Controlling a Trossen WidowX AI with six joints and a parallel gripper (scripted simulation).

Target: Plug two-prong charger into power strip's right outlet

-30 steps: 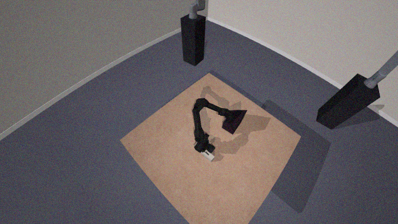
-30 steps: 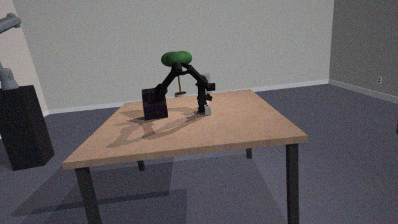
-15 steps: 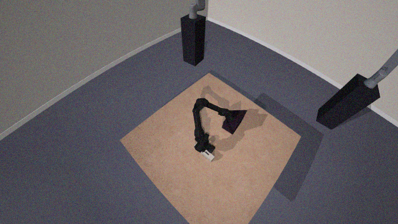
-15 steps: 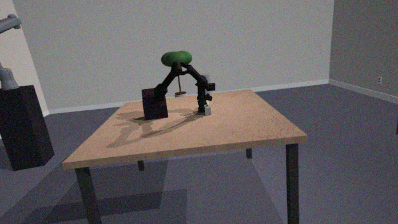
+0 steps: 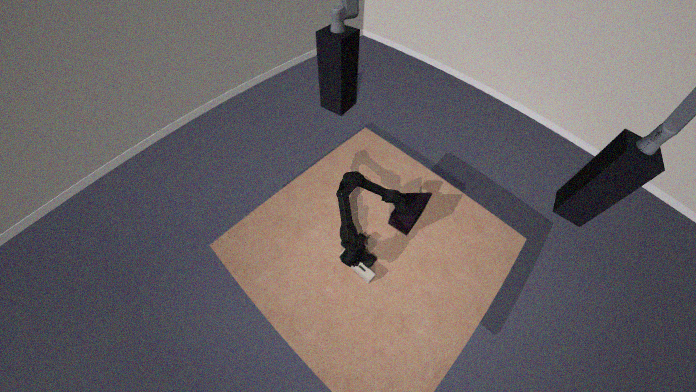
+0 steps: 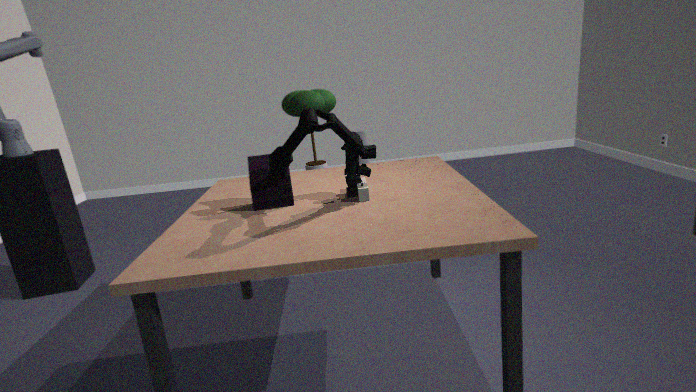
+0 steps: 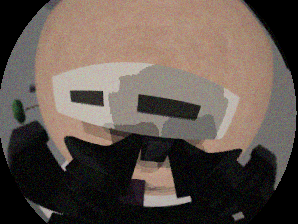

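The white power strip (image 5: 365, 273) (image 6: 363, 192) (image 7: 80, 83) lies flat on the wooden table (image 5: 400, 320) (image 6: 425, 215). In the wrist view it shows two dark outlets, the left outlet (image 7: 87, 98) and the right outlet (image 7: 166, 107). My gripper (image 5: 357, 260) (image 6: 352, 186) (image 7: 154, 132) points straight down and stands just over the strip's right part. It is shut on the charger (image 7: 157, 155), a small dark block between the fingers, just below the right outlet in the wrist view. The prongs are hidden, so I cannot tell whether they touch the outlet.
The arm's dark base box (image 5: 410, 212) (image 6: 270, 182) stands on the table behind the strip. Two dark pedestals with camera arms (image 5: 338, 65) (image 5: 607, 177) stand on the floor around the table. A green plant (image 6: 308, 101) is behind the arm.
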